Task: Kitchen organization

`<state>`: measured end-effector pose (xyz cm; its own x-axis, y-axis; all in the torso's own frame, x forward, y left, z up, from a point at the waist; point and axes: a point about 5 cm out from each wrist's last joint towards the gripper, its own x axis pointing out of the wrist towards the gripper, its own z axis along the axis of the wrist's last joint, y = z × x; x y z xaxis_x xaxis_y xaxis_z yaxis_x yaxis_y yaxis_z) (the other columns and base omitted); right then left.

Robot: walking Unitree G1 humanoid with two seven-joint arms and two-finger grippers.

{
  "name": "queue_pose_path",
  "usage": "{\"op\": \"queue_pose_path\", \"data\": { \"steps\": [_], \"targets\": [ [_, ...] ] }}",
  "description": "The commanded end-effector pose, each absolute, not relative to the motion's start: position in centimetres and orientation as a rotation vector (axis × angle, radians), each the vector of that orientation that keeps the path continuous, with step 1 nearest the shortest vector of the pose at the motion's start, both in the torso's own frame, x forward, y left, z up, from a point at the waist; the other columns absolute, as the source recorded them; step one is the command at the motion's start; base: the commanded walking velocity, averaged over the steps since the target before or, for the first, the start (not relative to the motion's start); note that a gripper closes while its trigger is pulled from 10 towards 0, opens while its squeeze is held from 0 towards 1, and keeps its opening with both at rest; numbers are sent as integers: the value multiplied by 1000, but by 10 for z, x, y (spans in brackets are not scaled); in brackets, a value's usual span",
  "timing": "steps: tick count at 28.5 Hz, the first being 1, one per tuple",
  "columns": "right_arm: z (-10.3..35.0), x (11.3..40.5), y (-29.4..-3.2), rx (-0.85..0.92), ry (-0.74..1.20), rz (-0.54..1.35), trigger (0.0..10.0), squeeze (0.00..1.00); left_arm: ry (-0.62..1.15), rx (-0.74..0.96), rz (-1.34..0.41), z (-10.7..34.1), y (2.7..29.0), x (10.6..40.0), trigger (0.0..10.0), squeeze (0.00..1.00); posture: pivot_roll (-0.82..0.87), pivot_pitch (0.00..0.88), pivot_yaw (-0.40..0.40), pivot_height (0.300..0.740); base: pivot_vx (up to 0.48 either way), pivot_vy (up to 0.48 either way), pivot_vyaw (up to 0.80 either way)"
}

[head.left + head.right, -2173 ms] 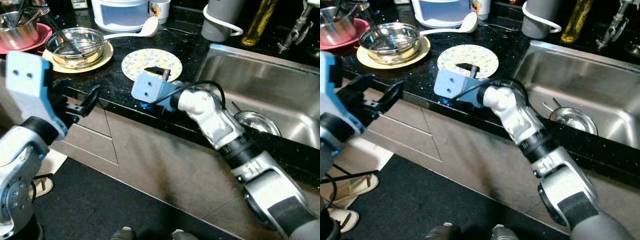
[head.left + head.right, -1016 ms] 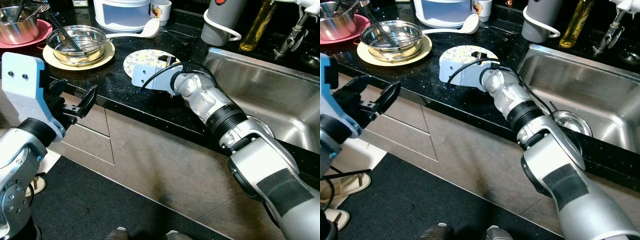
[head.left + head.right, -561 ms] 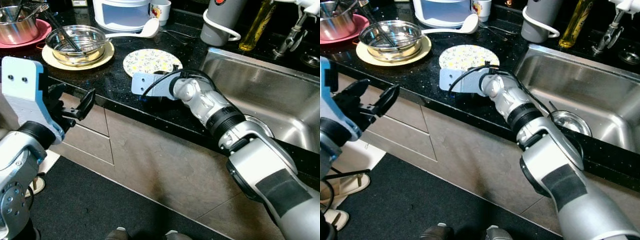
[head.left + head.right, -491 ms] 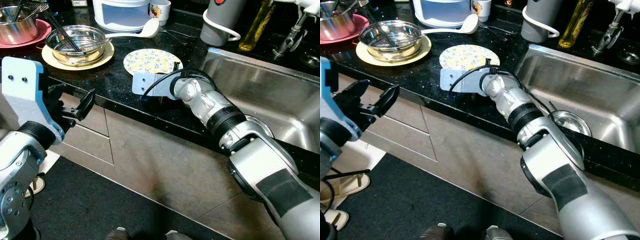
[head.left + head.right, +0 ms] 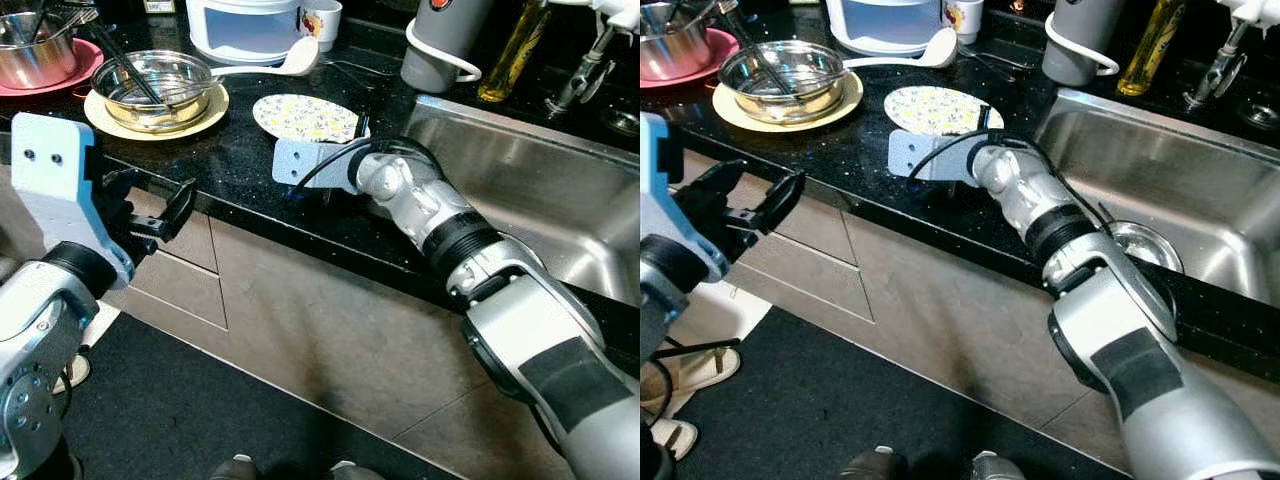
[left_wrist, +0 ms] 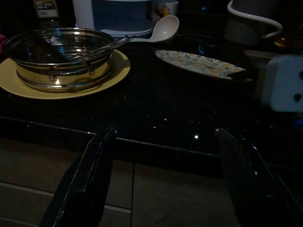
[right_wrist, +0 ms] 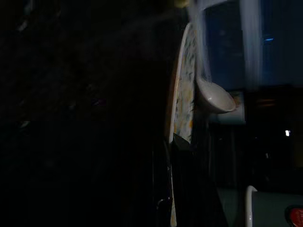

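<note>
Right wrist view dark, right tool (image 5: 352, 128) gripping floral plate (image 5: 303, 116) edge

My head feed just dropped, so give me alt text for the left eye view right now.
The right gripper is at the near edge of the floral plate on the black countertop, beside the steel sink. The left gripper hangs open before the counter's front edge, near a steel bowl on a yellow plate.

Black speckled counter (image 5: 240, 160), grey-brown cabinets (image 5: 300, 330), dark floor (image 5: 180, 420)
</note>
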<state>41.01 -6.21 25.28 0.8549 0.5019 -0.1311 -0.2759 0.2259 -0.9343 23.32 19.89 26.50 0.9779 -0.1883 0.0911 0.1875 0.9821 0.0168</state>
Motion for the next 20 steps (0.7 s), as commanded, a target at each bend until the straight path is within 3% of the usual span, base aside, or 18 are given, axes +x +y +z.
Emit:
{"op": "queue_pose_path", "data": {
  "steps": [1,11,20],
  "targets": [
    [262,409,-66,-1166,-293,491,0,0,-93,1,-203,265,196,232,10000,0,120,67,-107,732,0,0,0],
    [277,403,-75,-1103,-474,366,0,0,-95,-2,-216,266,193,235,10000,0,113,69,-95,732,0,0,0],
    [271,411,-121,-1310,-412,162,0,0,-98,-10,-231,266,189,237,10000,0,101,70,-88,732,0,0,0]
  ]
}}
